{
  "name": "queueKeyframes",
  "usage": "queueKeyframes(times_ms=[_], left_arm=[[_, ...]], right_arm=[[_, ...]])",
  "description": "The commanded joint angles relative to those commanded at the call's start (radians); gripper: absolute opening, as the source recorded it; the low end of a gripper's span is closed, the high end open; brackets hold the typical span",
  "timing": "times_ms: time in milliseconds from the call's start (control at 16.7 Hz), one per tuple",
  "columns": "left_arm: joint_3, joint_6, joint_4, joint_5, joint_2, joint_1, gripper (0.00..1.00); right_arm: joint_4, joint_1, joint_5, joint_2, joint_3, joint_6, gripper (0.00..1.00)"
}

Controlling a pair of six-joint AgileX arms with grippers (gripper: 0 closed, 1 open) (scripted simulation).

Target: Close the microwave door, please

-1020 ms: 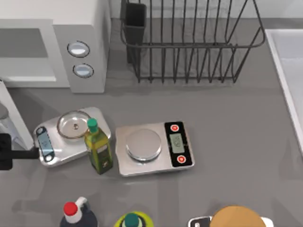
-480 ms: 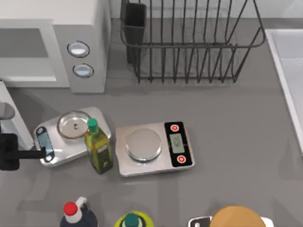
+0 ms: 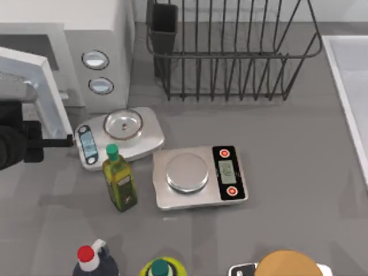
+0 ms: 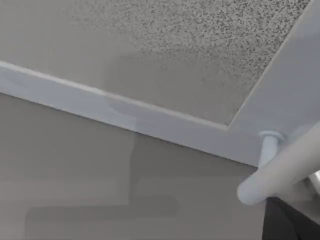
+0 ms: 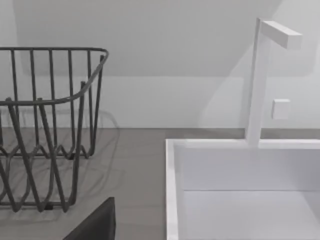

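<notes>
The white microwave [image 3: 98, 23] stands at the back left, its grey panel [image 3: 106, 72] carrying two round knobs. The microwave door [image 3: 49, 98] stands partly open, angled out from the front toward the left. My left gripper [image 3: 52, 140] is dark and sits at the door's outer lower edge, against it. In the left wrist view the door's speckled grey window [image 4: 175, 50] and its white bar handle [image 4: 280, 170] are very close. A dark edge of my right gripper [image 5: 95, 225] lies low in the right wrist view, far from the microwave.
Silver scales with a round dish [image 3: 118, 133] lie just in front of the knob panel. An oil bottle [image 3: 119, 181] and flat scales [image 3: 198, 177] are beside them. A wire dish rack [image 3: 230, 52] is at the back, a white sink [image 3: 351, 86] at the right, and bottles [image 3: 92, 261] along the front edge.
The door swung from wide open toward the microwave front, my left gripper moving up with it. The round-dish scales slid up and right; the flat scales shifted right.
</notes>
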Motion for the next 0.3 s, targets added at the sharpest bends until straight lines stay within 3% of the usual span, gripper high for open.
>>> queueKeyframes(times_ms=[300], left_arm=[[0.056,0.007,0.048,0.004,0.114,0.005,0.00]], right_arm=[[0.000,0.000,0.000,0.000,0.000,0.000,1.00]])
